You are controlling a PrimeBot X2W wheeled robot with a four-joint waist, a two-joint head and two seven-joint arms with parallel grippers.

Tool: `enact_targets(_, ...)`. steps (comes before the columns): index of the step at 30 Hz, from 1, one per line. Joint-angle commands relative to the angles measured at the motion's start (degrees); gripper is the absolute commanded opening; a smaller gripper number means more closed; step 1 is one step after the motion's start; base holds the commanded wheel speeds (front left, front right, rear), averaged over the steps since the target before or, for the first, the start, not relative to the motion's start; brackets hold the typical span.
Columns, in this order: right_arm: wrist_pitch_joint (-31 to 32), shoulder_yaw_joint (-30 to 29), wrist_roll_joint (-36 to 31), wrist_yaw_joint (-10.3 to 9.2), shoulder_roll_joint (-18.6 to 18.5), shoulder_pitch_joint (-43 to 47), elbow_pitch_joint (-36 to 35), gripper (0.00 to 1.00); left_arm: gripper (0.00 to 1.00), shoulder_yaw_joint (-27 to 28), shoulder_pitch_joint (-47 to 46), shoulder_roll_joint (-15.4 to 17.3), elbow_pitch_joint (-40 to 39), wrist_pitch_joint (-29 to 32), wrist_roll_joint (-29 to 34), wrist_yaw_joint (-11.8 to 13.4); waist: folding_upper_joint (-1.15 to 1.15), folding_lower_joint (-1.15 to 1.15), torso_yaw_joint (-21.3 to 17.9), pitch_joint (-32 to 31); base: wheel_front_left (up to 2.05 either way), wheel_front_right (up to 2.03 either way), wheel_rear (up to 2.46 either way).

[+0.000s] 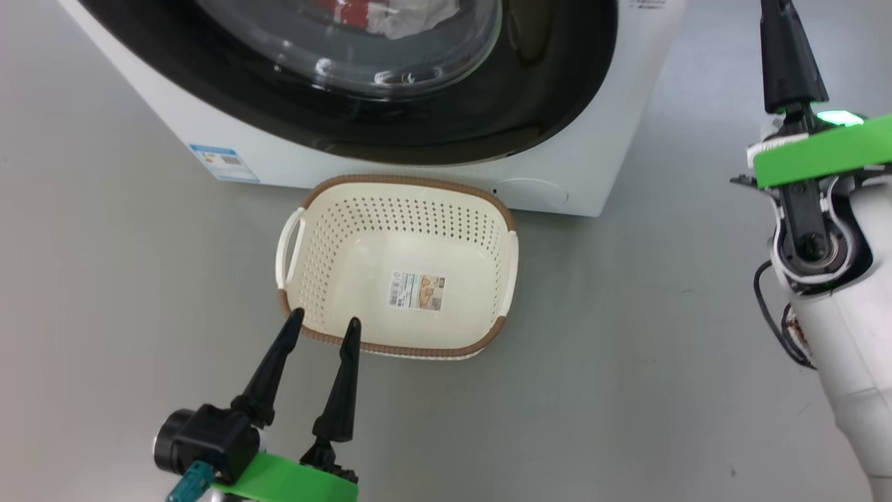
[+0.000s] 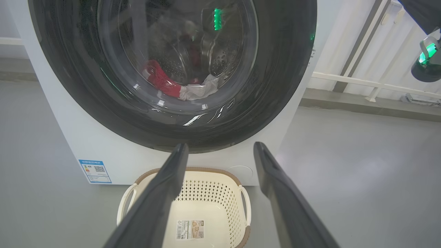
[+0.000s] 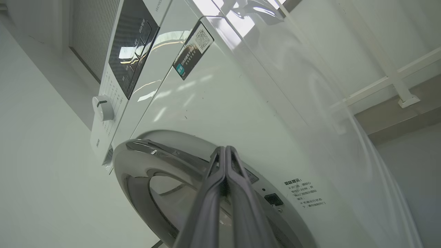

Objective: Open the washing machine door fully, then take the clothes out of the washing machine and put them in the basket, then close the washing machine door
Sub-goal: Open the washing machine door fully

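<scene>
Door (image 2: pixel 275 86) closed — clothes (image 2: pixel 162 81) inside (basket (image 2: pixel 206 193) below).

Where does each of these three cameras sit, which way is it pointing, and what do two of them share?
Head view: on the head, looking down at the basket before the washing machine door; open left end effector lower left, shut right end effector raised at right.
Left wrist view: low, facing the door, clothes seen through it; own spread fingers.
Right wrist view: looking across the front of the washing machine toward the control panel; own closed fingers.
Shared: head and left wrist views show basket and door.
</scene>
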Motion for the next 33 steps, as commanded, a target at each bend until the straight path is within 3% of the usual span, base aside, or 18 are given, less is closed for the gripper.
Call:
enact_targets(1,0.79,1.54,2.05,-0.02,-0.44,-2.04,-0.87,0.00,1.00,1.49,-1.73,0.45,-1.54,-0.69,-0.51,0.68,0.00,0.00,2.04,2.23,0.00,0.00,0.00)
enact_targets(11,8.38,6.76,13.39,-0.02,-5.46,-10.70,1.85,0.00,1.00,-0.27,-4.30,0.45,-1.81,-0.69,-1.75,1.10,0.00,0.00,4.19,6.30,0.00,0.00,0.00)
enact_targets(33,23.97,11.16,24.67,-0.02,-9.77,-22.36,7.46,0.00,1.00,-3.36,-7.77,0.45,-2.30,-0.69,-3.76,1.63,0.00,0.00,6.89,11.55,0.00,0.00,0.00)
